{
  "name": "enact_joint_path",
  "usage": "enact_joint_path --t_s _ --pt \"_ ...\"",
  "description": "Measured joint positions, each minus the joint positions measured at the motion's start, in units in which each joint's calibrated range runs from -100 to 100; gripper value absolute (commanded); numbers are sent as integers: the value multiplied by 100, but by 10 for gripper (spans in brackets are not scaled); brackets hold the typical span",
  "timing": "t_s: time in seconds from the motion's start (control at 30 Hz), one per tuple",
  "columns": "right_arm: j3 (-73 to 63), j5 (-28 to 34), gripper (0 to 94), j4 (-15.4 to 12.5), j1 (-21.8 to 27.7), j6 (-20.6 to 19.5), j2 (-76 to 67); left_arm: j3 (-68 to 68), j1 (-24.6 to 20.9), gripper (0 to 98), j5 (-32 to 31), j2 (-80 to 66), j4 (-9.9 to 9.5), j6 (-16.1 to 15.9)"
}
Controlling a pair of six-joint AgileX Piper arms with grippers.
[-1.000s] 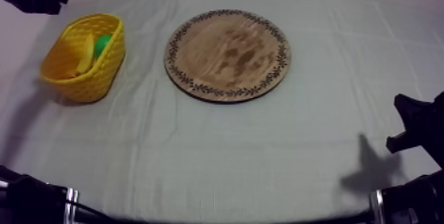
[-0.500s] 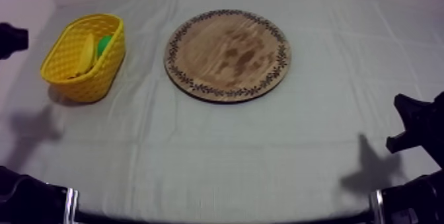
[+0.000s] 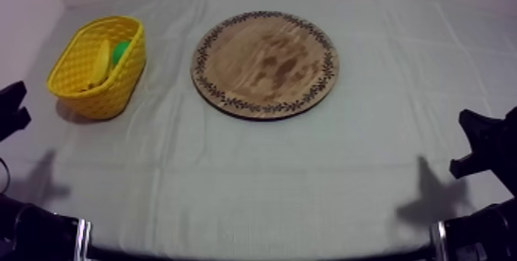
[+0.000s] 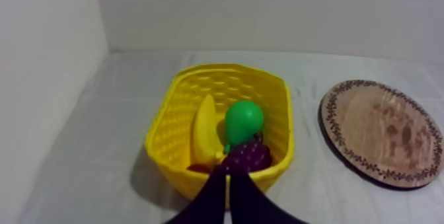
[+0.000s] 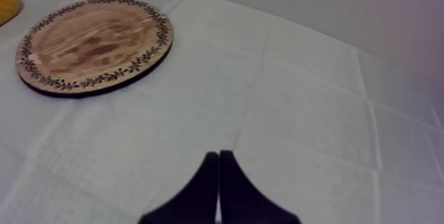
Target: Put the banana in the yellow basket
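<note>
Our left gripper, fingers pressed together, hangs well short of the yellow basket. Inside the basket we see the banana, a green pear and grapes. The wooden board lies beside the basket, apart from it.

Item count, table surface:

- Yellow basket: 1, at the far left.
- Round wooden board: 1, at the far centre, with 0 items on it.

Item count, inside the basket:

- Banana: 1.
- Pear: 1, green.
- Bunch of grapes: 1, purple.
- Small red fruit: 1 visible, largely hidden under the other fruit.

Total toy fruit: 4, all inside the basket.
</note>
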Motion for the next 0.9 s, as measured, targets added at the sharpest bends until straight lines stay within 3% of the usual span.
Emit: enact_joint_path --t_s 0.3,0.63,0.9 --pt "0 0 3 0 0 0 0 1253 -72 0 -537 -972 13 43" --pt "0 0 3 0 0 0 0 1682 -163 0 -745 -1050 420 -155" --pt "0 0 3 0 0 0 0 1801 -207 0 -1084 -1055 505 -203"
